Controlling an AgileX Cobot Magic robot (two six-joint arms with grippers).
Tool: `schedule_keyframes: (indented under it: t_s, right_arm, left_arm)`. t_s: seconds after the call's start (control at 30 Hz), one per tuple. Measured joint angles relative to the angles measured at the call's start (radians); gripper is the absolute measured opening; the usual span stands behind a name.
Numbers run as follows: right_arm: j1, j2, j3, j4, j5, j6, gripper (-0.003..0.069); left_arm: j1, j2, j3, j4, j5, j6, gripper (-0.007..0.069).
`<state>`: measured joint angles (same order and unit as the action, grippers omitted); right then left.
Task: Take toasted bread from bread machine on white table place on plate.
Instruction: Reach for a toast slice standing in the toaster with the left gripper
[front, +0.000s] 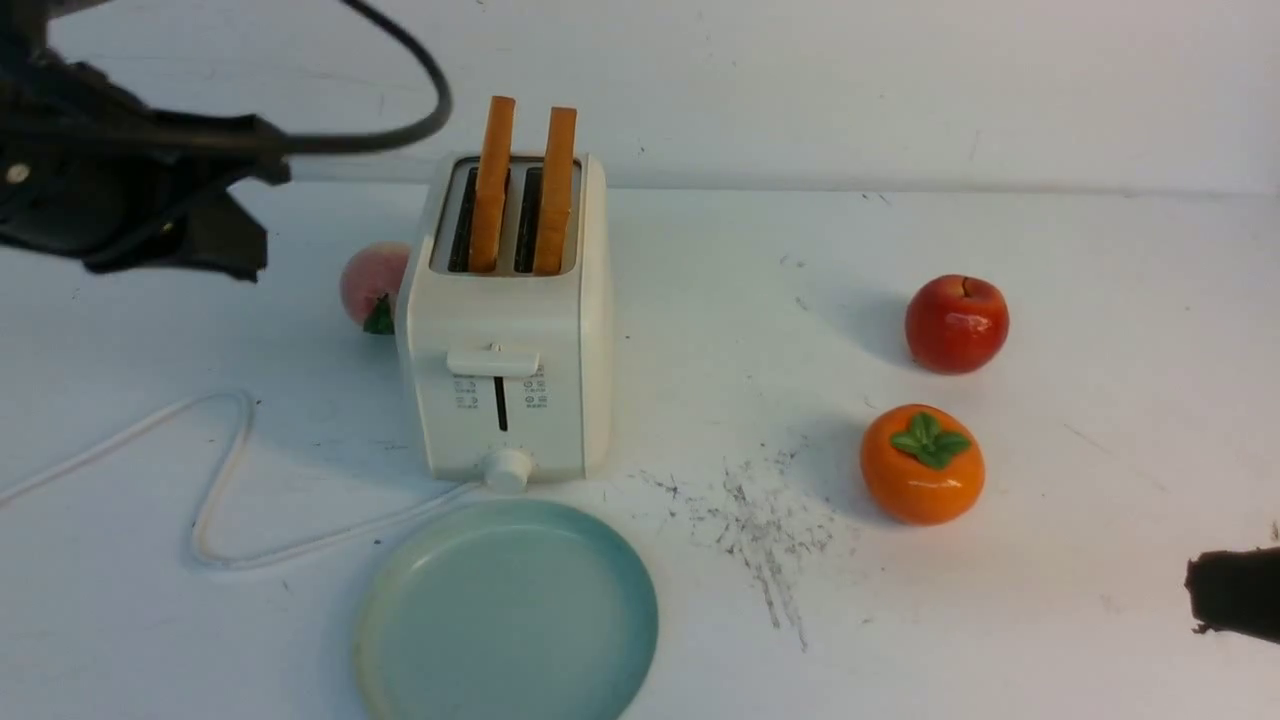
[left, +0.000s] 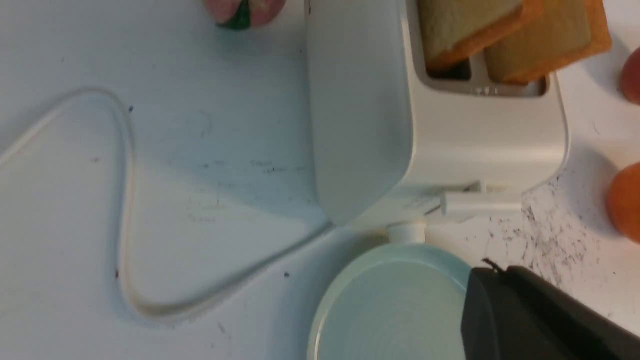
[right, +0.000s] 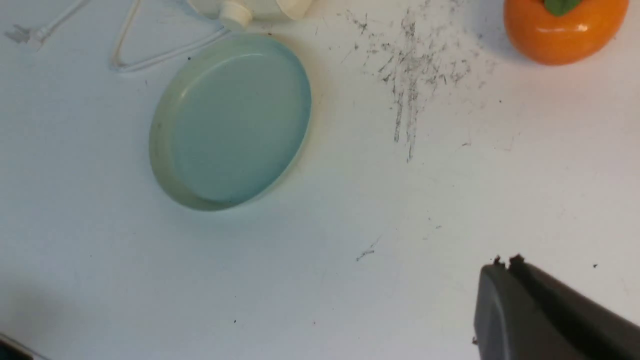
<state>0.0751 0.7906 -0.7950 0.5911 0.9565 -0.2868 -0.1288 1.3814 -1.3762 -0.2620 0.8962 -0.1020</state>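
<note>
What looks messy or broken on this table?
Only the white table looks messy: a patch of dark scratchy marks sits between the bread machine and the orange fruit. Nothing is spilled or tipped over. Both slices of toasted bread stand up in their slots.

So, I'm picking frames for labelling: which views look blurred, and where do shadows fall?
Front view: sharp, soft shadows left of the apple and orange fruit. Left wrist view: bread machine looks soft, smeared. Right wrist view: plate fairly crisp.
</note>
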Motion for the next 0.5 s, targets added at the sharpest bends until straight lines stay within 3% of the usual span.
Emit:
schedule_keyframes:
  t_s: [0.17,0.4,0.5]
  right_arm:
    - [0.0,0.0,0.0,0.0,-0.028,-0.005,-0.0008]
    - [0.0,0.0,0.0,0.002,-0.039,-0.005,-0.0008]
    - [0.0,0.0,0.0,0.002,-0.04,-0.005,-0.0008]
  left_arm:
    - [-0.061,0.152,-0.135,0.042,-0.013,0.058,0.0025]
    - [-0.147,0.359,-0.3,0.094,-0.152,0.067,0.0345]
    - [-0.147,0.399,-0.32,0.093,-0.179,0.067,0.0433]
